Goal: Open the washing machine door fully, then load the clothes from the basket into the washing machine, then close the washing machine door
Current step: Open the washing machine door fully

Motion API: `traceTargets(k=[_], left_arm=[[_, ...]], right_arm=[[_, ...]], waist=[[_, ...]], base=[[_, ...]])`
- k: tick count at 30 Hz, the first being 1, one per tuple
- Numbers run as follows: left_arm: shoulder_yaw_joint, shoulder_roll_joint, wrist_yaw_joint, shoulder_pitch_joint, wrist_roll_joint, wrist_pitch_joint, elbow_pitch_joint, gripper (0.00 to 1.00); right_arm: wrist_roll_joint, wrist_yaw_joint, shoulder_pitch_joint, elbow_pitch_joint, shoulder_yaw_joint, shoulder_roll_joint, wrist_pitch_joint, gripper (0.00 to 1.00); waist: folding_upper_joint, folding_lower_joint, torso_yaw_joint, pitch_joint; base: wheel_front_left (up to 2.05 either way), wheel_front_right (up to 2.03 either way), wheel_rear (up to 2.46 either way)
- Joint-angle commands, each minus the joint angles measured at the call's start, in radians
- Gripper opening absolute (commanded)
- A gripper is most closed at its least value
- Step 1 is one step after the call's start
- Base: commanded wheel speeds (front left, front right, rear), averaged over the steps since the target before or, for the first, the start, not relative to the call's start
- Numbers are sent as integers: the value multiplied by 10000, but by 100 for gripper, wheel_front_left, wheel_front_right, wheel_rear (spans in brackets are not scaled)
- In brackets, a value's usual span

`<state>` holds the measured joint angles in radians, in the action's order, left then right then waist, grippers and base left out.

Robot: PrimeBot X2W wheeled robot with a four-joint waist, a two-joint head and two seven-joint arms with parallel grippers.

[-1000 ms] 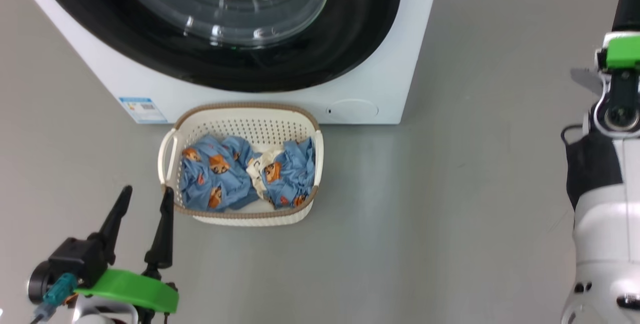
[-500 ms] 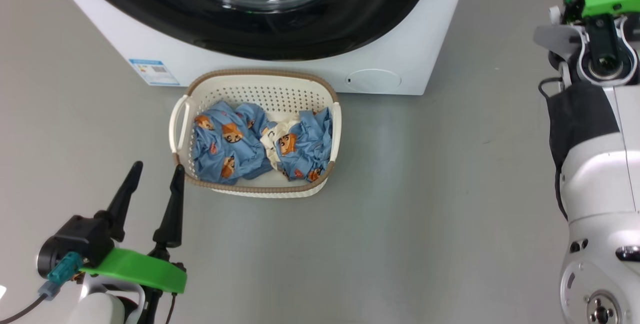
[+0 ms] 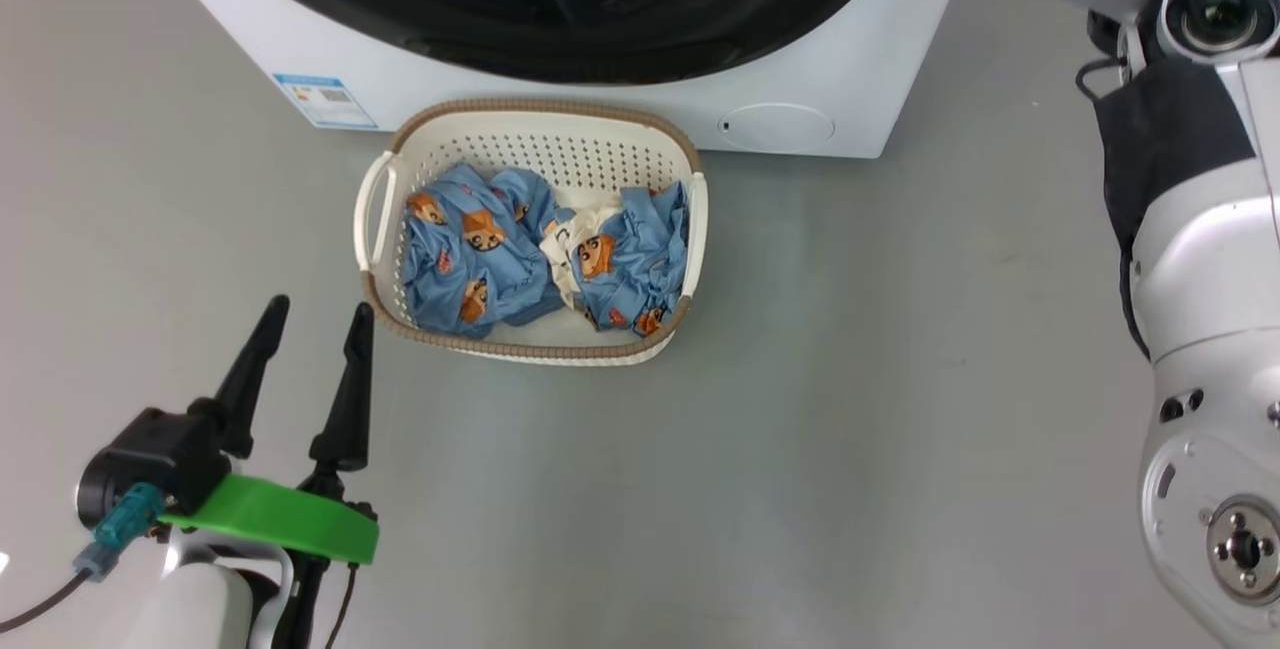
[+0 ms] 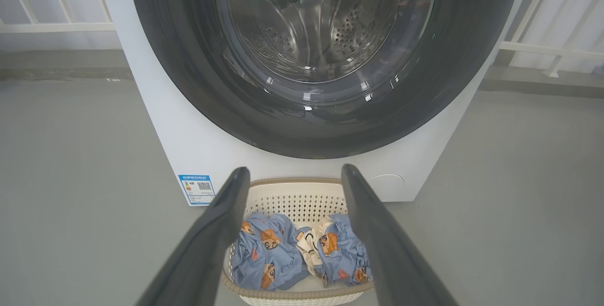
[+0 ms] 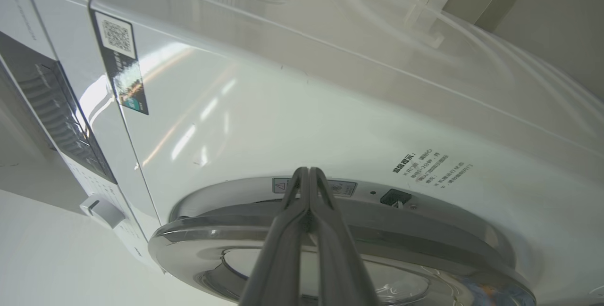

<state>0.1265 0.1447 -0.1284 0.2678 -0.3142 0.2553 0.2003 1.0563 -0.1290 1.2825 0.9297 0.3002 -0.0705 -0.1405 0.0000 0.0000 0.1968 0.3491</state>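
Note:
The washing machine (image 3: 600,119) is a white box at the top of the head view, with the black rim of the washing machine door (image 3: 560,39) across it. On the floor just in front stands the basket (image 3: 545,107), holding light-blue clothes (image 3: 480,249) printed with orange faces. My left gripper (image 3: 318,309) is open at the lower left, short of the basket's near left corner. In the left wrist view it (image 4: 295,170) frames the basket (image 4: 292,181) and the clothes (image 4: 269,249) below the door (image 4: 302,122). My right gripper (image 5: 308,171) is shut and empty, its tips at the door's chrome edge (image 5: 226,235), which looks slightly ajar.
Grey floor (image 3: 850,379) spreads around the basket. My right arm's pale forearm (image 3: 1200,259) rises along the right edge of the head view. A blue label (image 3: 325,101) and a round filter cap (image 3: 777,125) mark the machine's lower front. White railings (image 4: 56,27) stand behind the machine.
The whole head picture has shifted up and to the right, so the camera moved. The right wrist has slid out of the top edge. Basket, clothes and both grippers' states are unchanged.

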Motion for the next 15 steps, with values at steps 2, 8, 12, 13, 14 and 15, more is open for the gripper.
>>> traceTargets(k=[2, 8, 12, 13, 14, 15], left_arm=[[-308, 247, -23, 328, -53, 65, -330, 100], [-297, 187, -23, 466, -87, 65, -563, 100], [-261, 146, -23, 544, -115, 65, -672, 100], [-249, 133, -23, 563, -122, 65, -691, 100], [-236, 121, -23, 581, -133, 65, -697, 100], [-228, 108, -23, 600, -149, 65, -701, 100]], right_arm=[[-218, -17, 587, 0, -121, 201, -185, 0], [-486, -17, 1081, 472, 42, 192, -348, 0], [-649, -17, 1434, 696, 145, 192, -350, 0], [-684, -17, 1528, 759, 164, 192, -374, 0], [-721, -17, 1620, 814, 184, 193, -381, 0], [-773, -17, 1710, 886, 182, 193, -423, 0]], waist=[[0, 0, 101, 196], [0, 0, 249, 541], [0, 0, 350, 778], [0, 0, 376, 840], [0, 0, 402, 903], [0, 0, 424, 963]], base=[[0, 0, 0], [0, 0, 0], [0, 0, 0], [0, 0, 0], [0, 0, 0], [0, 0, 0]])
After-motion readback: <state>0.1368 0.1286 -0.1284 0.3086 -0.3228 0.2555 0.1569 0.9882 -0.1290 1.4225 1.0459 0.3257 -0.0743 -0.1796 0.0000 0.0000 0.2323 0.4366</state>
